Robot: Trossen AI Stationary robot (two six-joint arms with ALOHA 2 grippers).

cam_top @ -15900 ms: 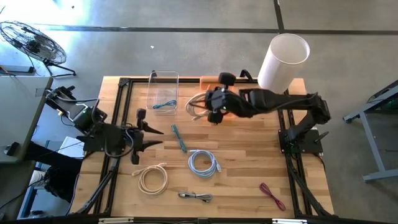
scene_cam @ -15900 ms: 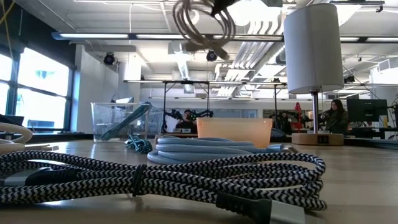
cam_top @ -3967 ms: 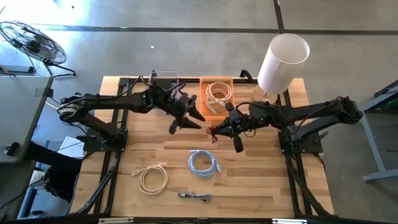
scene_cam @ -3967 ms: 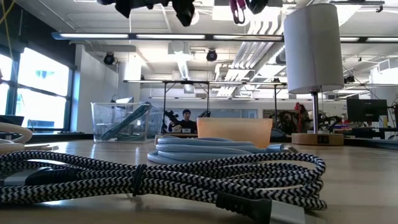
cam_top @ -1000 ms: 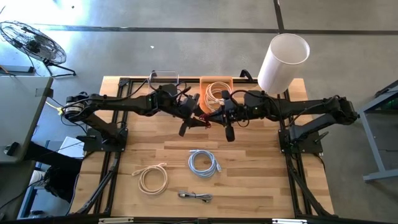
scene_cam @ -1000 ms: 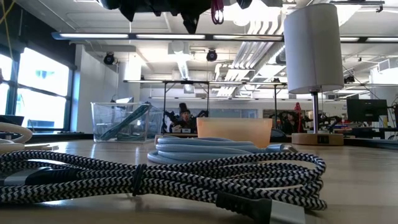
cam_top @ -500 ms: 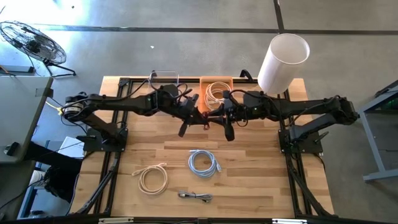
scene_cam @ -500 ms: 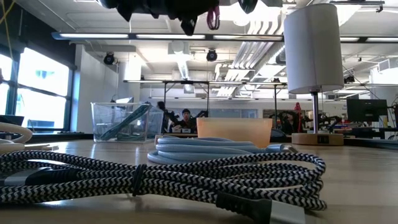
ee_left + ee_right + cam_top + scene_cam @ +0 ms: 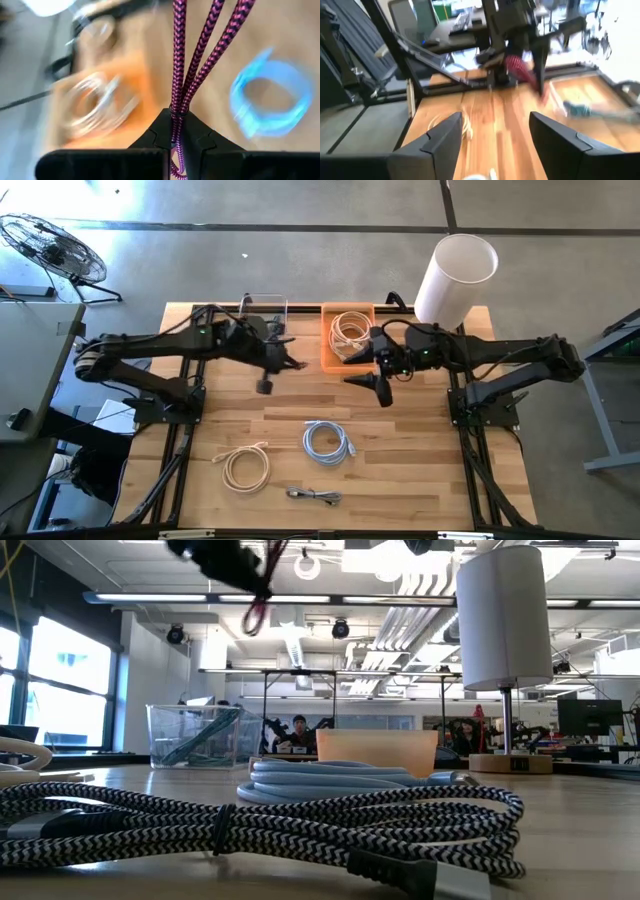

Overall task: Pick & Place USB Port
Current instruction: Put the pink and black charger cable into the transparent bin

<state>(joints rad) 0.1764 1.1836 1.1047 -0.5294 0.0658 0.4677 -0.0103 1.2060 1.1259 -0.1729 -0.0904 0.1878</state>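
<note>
A magenta braided cable (image 9: 200,50) hangs in the air in my left gripper (image 9: 178,131), which is shut on it. In the high view this gripper (image 9: 283,365) is just in front of the clear bin (image 9: 262,320), and the cable (image 9: 298,365) shows at its tip. In the low view the cable (image 9: 260,595) dangles high over the table. My right gripper (image 9: 372,387) stands open and holds nothing, in front of the orange bin (image 9: 325,350). In its own view its fingers (image 9: 440,145) are spread wide. My left gripper pinches the magenta cable between its two fingers, on a bunch of two or three strands (image 9: 178,107) lying side by side. The loose strands (image 9: 258,602) hang below the gripper, slack and well clear of the table.
The orange bin holds a cream cable coil (image 9: 349,330). A light blue coil (image 9: 327,442), a cream coil (image 9: 246,467) and a black-and-white braided cable (image 9: 314,496) lie on the near half of the table. A white cylinder (image 9: 456,277) stands at the far right corner.
My right gripper has opened and let go of the magenta cable. My left gripper, shut on the cable, has carried it toward the table's left, away from the orange bin, with the strands swinging below it.
</note>
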